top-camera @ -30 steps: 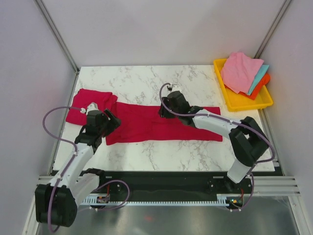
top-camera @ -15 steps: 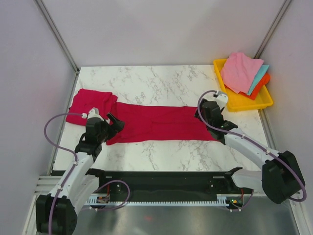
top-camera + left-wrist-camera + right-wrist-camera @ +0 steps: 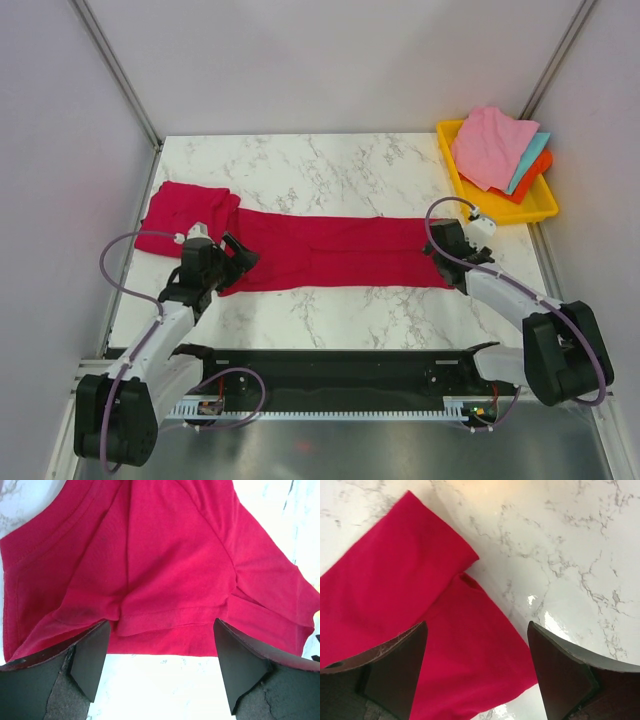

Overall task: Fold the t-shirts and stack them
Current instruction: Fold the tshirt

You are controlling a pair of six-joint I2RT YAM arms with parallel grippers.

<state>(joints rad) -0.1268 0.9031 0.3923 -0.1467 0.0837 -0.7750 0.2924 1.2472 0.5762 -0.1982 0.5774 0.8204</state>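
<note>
Jaws wide, nothing held: left gripper [image 3: 233, 260] over the 9 o'clock end of the long-folded red t-shirt [image 3: 330, 250], right gripper [image 3: 436, 250] at its 3 o'clock end; second t-shirt [image 3: 185, 208] at 10 o'clock, yellow tray [image 3: 497, 214] at 2 o'clock.

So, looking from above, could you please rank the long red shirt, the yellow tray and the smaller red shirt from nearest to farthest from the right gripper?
From the right gripper:
1. Long red shirt: its right end lies just under the gripper.
2. Yellow tray: back right corner.
3. Smaller red shirt: far left side.
</note>
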